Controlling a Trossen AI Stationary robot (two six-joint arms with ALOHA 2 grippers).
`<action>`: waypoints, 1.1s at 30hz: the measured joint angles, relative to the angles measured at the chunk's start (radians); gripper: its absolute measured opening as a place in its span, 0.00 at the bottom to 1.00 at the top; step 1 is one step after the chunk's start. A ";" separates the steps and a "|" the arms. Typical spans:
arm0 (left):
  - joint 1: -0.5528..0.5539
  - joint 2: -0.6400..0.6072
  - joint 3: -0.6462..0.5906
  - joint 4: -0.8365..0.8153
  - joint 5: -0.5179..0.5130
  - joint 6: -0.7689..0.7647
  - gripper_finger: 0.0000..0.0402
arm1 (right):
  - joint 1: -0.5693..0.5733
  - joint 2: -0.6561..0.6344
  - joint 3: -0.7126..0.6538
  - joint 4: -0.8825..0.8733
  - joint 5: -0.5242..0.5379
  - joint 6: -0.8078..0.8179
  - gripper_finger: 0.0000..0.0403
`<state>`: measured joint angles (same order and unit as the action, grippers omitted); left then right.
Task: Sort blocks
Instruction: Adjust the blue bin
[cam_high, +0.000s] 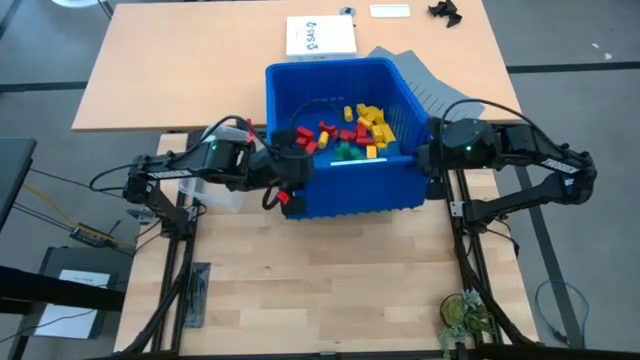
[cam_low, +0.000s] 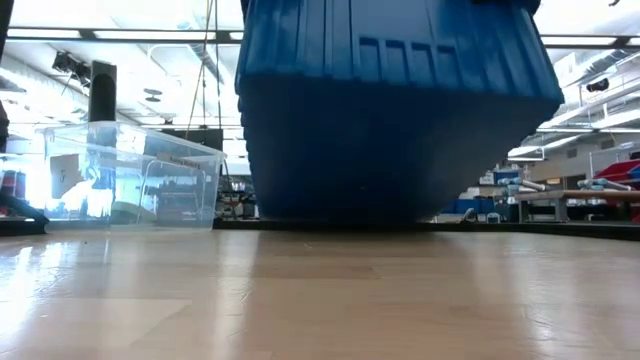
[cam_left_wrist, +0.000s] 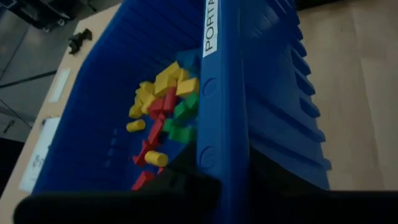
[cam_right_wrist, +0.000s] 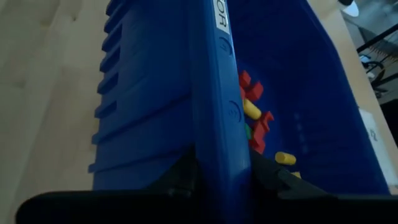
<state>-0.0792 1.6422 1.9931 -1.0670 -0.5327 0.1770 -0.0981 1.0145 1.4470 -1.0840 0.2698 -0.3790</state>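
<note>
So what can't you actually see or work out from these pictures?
- Low view: the blue bin hides the blocks, and both grippers are out of frame.
- High view: how many blocks there are; they lie piled and small.
- Wrist views: the left gripper and right gripper straddle the bin's rim; the fingertips are dark and partly hidden.
- Low view: the contents of the clear tub; glare.

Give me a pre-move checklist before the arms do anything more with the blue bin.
1. Left gripper clamped on the blue bin rim: ok.
2. Right gripper clamped on the same rim: ok.
3. Blocks all inside the bin: ok.
4. Bin tilted, one edge raised in the low view: ok.
5. Clear tub apart from the bin: ok.
6. Table space in front of the bin free: cannot tell.
</note>
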 joint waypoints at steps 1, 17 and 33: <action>0.000 0.000 0.004 0.001 -0.002 0.004 0.22 | 0.000 0.000 0.005 -0.001 -0.001 0.000 0.19; -0.033 -0.003 0.009 0.022 -0.003 0.031 0.22 | 0.082 -0.001 0.025 -0.016 0.037 0.046 0.18; -0.085 -0.002 0.063 0.106 -0.085 0.168 0.22 | 0.275 0.032 0.169 -0.119 0.183 0.131 0.18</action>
<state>-0.1638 1.6402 2.0563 -0.9610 -0.6173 0.3455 0.1770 1.0463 1.6163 -1.2031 0.4529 -0.2476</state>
